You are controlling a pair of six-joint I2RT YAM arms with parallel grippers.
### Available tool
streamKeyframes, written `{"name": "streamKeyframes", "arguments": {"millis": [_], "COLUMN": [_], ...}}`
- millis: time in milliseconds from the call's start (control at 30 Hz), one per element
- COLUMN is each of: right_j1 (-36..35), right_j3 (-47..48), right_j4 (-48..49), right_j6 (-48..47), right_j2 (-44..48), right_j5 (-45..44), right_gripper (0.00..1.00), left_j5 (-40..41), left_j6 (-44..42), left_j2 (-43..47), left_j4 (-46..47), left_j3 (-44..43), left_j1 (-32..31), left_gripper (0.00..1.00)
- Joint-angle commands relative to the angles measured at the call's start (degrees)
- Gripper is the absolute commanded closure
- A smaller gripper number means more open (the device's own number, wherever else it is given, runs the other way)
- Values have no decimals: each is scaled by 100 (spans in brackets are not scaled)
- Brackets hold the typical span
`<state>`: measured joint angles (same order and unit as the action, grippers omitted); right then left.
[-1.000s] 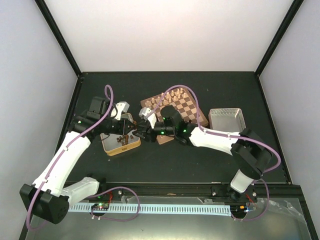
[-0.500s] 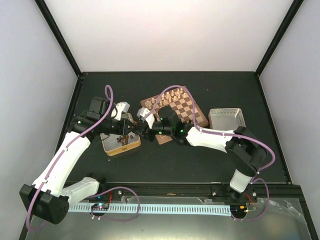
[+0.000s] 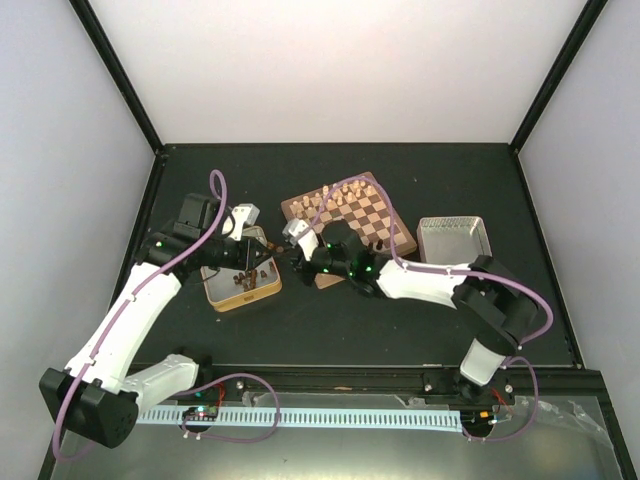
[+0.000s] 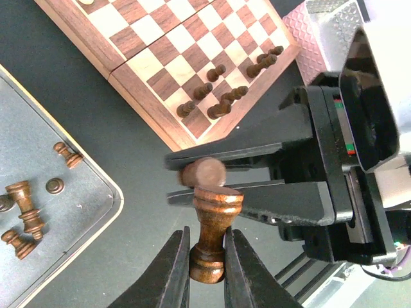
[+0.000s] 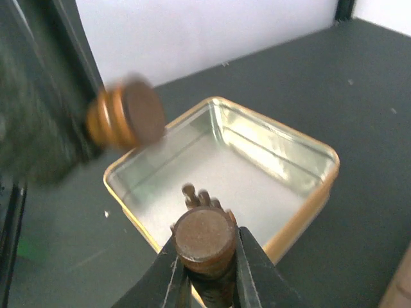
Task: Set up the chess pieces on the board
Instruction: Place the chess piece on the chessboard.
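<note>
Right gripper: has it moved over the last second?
Yes. In the top view the right gripper shifted slightly right, away from the gold-rimmed tin toward the board.

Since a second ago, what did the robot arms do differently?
The right pincer shut on a dark chess piece, close beside the left pincer. The left pincer stayed shut on a second piece; the board and the tin did not move.

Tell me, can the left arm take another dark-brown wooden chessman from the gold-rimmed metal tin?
Probably not yet: the left tool is shut on a dark-brown wooden chessman, though the tin lies close by, uncovered.
</note>
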<state>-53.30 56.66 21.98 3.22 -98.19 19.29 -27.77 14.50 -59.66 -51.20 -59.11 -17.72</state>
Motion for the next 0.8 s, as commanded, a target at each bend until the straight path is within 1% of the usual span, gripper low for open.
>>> {"name": "streamKeyframes", "arguments": {"millis": [0, 100, 200, 300, 400, 567, 667, 767], "right_j1": [-30, -29, -24, 15, 150, 521, 699, 770], "right_j3": [-555, -797, -845, -759, -774, -958, -1152, -1362], "right_j4": [168, -260, -1159, -2081, -2705, -3443, -3756, -3874], "right_j6": [484, 1031, 1632, 2242, 2721, 3134, 3163, 3141], "right_j2": [663, 1130, 1553, 1886, 2205, 2744, 3091, 3406], "right_j5": [-657, -1004, -1496, -2046, -2226, -2270, -2387, -2525], "right_gripper": [99, 99, 99, 99, 99, 99, 99, 99], "left_j5": [152, 207, 421, 778, 1096, 1668, 1741, 1739], "left_j6": [-110, -198, -248, -271, -276, -213, -198, -211], "left_j2": [-107, -291, -567, -936, -1482, -2704, -3420, -4153], "left_j4": [-143, -145, -221, -239, -249, -483, -534, -688], "left_j3": [-79, 18, -19, -170, -434, -1298, -1850, -2566], "left_j1": [5, -31, -181, -453, -797, -1225, -1308, -1363], "left_gripper": [97, 96, 96, 96, 95, 92, 91, 91]}}
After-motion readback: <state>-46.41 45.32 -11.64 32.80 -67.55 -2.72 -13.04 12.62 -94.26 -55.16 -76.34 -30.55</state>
